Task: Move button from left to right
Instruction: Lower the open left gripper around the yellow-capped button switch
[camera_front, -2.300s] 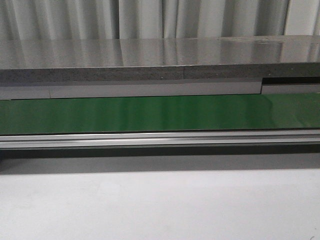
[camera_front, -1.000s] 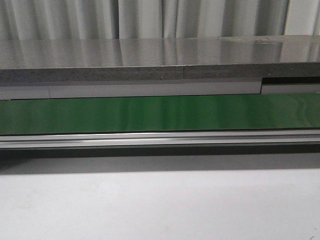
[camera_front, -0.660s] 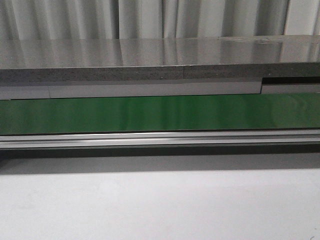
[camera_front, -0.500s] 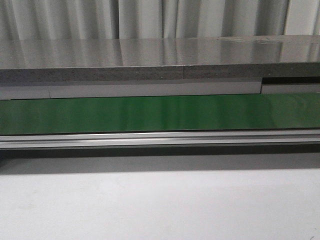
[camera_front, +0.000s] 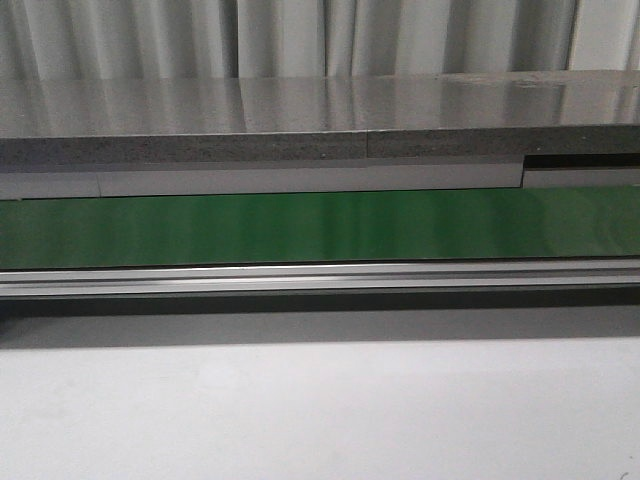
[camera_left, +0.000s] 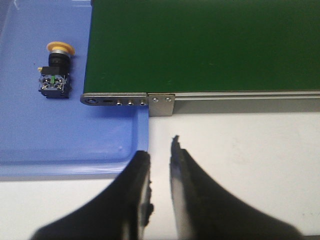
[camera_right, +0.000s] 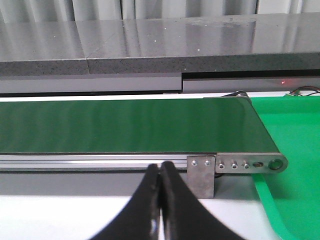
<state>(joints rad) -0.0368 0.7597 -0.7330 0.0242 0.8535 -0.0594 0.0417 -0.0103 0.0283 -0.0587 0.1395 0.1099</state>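
Ahead of my left gripper (camera_left: 160, 150) and off to its left side: the button (camera_left: 55, 72), lying on its side in the blue tray (camera_left: 30, 145), just beside the left end of the green conveyor belt (camera_left: 200, 45) but not touching it. Long axis runs roughly straight away from my fingers: yellow-orange cap at the far end, black body with the green mark at the near end. Left fingers stand only slightly apart, a narrow gap, nothing between them; fingertips hover near the tray's near rim, apart from the button.

Right gripper (camera_right: 160, 172): fingers pressed together, empty, before the belt's right end, with the green tray (camera_right: 290, 175) to its right. No button in that view.

Judgement: left arm is the nearer one. Must widen the gap, shift left and forward, then close across the black body
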